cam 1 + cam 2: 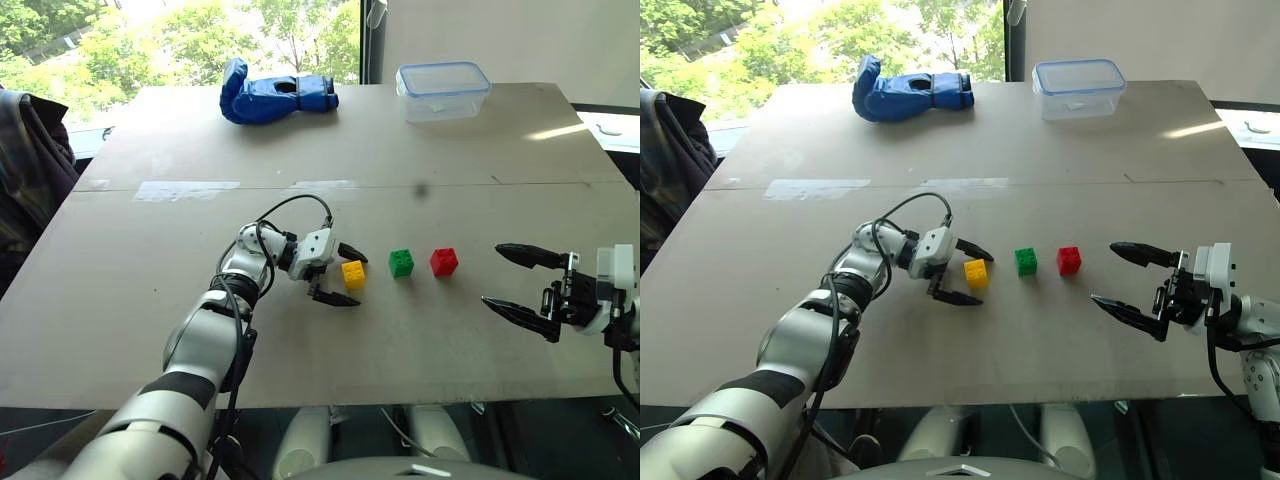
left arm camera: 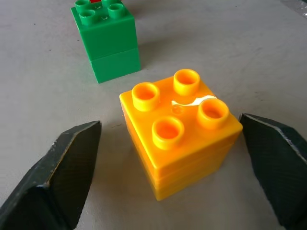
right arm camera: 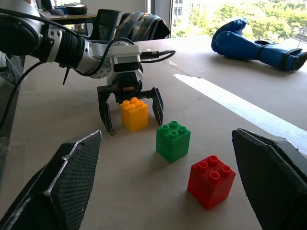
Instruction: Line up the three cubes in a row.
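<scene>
Item: 3 cubes in 1 left-right row, yellow cube (image 1: 353,274), green cube (image 1: 401,263), red cube (image 1: 444,262). Our left gripper (image 1: 341,275) straddles yellow, jaws spread, untouching. Our right gripper (image 1: 522,283) gapes empty, right of red.

blue glove (image 1: 275,95), clear container (image 1: 442,90), table (image 1: 150,300)

Three small studded plastic blocks, all upright on the table, studs up, set in a row with gaps between; yellow block (image 1: 353,274) at the 9 o'clock end, four round studs on top, a pale scuff between two of them; green block (image 1: 401,263) in the middle; red block (image 1: 444,262) at the 3 o'clock end; none touching another.
</scene>
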Tool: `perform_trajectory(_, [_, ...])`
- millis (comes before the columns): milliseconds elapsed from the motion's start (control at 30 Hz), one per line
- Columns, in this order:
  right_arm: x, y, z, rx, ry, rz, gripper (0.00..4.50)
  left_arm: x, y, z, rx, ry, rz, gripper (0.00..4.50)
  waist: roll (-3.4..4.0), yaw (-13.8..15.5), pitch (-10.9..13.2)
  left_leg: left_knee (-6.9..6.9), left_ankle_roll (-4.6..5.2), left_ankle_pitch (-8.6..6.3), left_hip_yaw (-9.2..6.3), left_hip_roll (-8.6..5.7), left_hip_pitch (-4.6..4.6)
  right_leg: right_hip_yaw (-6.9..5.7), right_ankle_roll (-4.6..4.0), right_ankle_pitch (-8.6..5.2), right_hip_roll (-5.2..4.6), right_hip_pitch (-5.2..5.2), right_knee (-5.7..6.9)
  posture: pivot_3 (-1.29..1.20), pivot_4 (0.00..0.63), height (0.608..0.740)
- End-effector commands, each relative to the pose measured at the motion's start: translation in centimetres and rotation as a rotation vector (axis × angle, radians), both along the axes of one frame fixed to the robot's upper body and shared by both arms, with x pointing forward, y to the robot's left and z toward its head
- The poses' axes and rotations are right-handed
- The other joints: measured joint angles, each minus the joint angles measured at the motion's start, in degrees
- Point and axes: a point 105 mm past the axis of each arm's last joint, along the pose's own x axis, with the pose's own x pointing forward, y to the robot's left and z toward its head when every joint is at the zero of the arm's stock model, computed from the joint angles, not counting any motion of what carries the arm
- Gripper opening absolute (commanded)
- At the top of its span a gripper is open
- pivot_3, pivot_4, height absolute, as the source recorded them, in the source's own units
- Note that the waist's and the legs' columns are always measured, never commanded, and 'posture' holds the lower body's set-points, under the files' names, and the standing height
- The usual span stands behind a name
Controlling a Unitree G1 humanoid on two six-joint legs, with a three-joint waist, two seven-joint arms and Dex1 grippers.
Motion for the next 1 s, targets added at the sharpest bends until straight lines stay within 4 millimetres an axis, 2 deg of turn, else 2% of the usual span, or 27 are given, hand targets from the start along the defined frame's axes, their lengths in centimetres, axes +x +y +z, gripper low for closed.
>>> perform_trajectory(33, [0.0,-0.4,1.3,-0.001,-0.056,-0.004,4.50,0.6,0.9,0.4,-0.001,-0.036,0.053,4.45,0.00,0.0,0.0,0.00,0.00,0.00,0.00,0.00,0.00,0.00,0.00,0.00,0.00,0.00,0.00,0.00,0.150,0.740])
perform_trajectory(167, [0.2,-0.4,1.2,-0.001,-0.055,0.003,4.50,1.1,1.4,0.7,-0.034,-0.036,0.112,4.45,0.00,0.0,0.0,0.01,0.00,0.00,-0.01,0.00,0.00,0.00,0.00,0.00,0.00,0.00,0.01,0.00,0.150,0.740])
perform_trajectory(300, [0.2,-0.4,1.2,0.000,-0.054,0.011,4.50,0.7,1.8,0.1,-0.014,-0.028,0.101,4.45,0.00,0.0,0.0,0.00,0.00,0.00,-0.01,0.00,-0.01,0.00,0.00,0.00,0.00,0.00,-0.01,0.00,0.150,0.740])
perform_trajectory(600, [0.5,-0.3,1.0,-0.001,-0.043,0.018,4.50,0.6,2.1,0.3,-0.037,-0.028,0.099,4.45,0.00,0.0,0.0,0.00,0.00,0.00,0.00,0.01,0.00,0.01,0.00,0.00,0.01,0.00,0.00,0.00,0.150,0.740])
perform_trajectory(900, [0.5,-0.6,0.6,-0.003,-0.028,0.006,4.50,-0.3,1.8,-0.3,-0.182,-0.001,0.170,4.45,0.03,-0.1,0.0,0.00,0.00,0.00,0.00,0.02,0.02,0.04,0.00,0.00,-0.01,0.00,0.01,0.00,0.150,0.740])
perform_trajectory(1000, [0.3,-0.8,0.4,0.002,-0.017,0.002,4.50,-0.7,2.5,-0.1,-0.230,-0.016,0.222,4.45,0.04,0.0,0.0,0.00,0.00,0.00,0.00,0.07,0.04,0.07,0.00,0.00,-0.02,0.00,0.00,0.00,0.150,0.740])
